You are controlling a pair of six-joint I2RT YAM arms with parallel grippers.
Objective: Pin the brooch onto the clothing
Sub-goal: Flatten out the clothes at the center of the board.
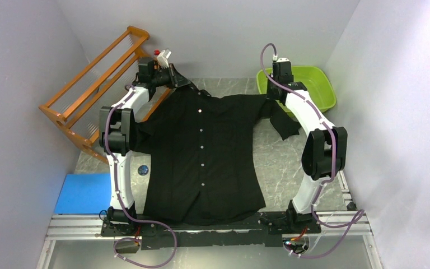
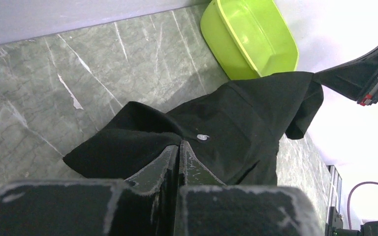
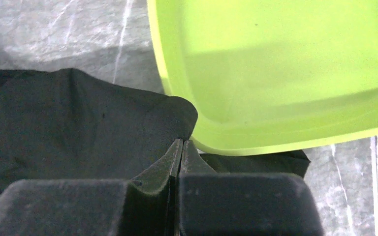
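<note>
The clothing, a black button-up shirt with pale buttons, lies front up and spread over the table. My left gripper is shut on the shirt's far left shoulder by the collar. In the left wrist view its jaws pinch black cloth just short of a pale button. My right gripper is shut on the far right shoulder, and the right wrist view shows its jaws closed on a fold of cloth. A small round blue thing, seemingly the brooch, lies on the table left of the shirt.
A lime green basin stands at the back right, close to my right gripper. An orange wooden rack leans at the back left. A blue pad lies at the near left, beside the left arm's base. Grey walls close in on three sides.
</note>
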